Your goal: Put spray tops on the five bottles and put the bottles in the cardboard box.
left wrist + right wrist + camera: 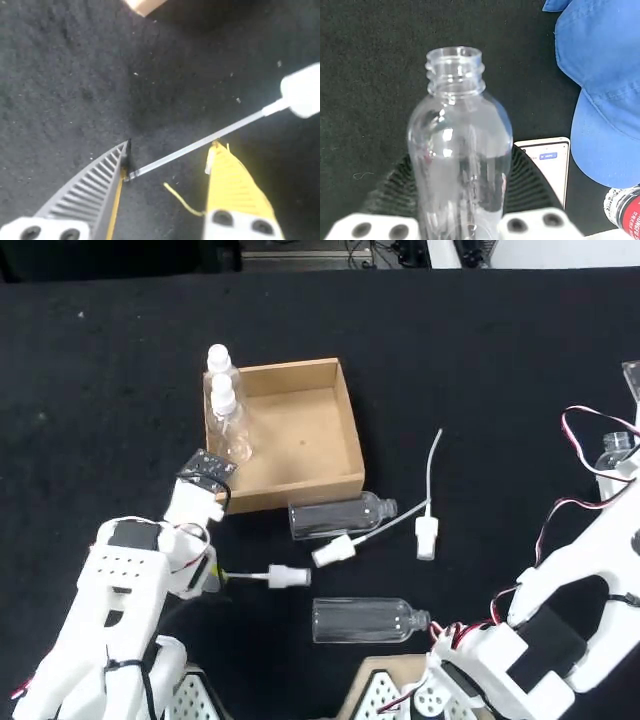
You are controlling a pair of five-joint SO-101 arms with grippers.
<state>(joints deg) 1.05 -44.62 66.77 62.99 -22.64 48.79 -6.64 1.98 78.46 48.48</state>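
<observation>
We see the left gripper [170, 147] spread open astride the tube [240, 123] of a spray top [302, 90], near-left of the cardboard box [300, 430]. At right, the right gripper [462, 190] clamps an uncapped bottle [457, 125]. Bottle's base cut off, fingertips hidden behind it.

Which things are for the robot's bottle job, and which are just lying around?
For the job: cardboard box, two topped bottles in it, two open bottles lying on the table, open bottle in the right tool, three loose spray tops, one inside the open left tool.
Just lying about: blue hat, white phone-like thing, red-labelled bottle.
</observation>
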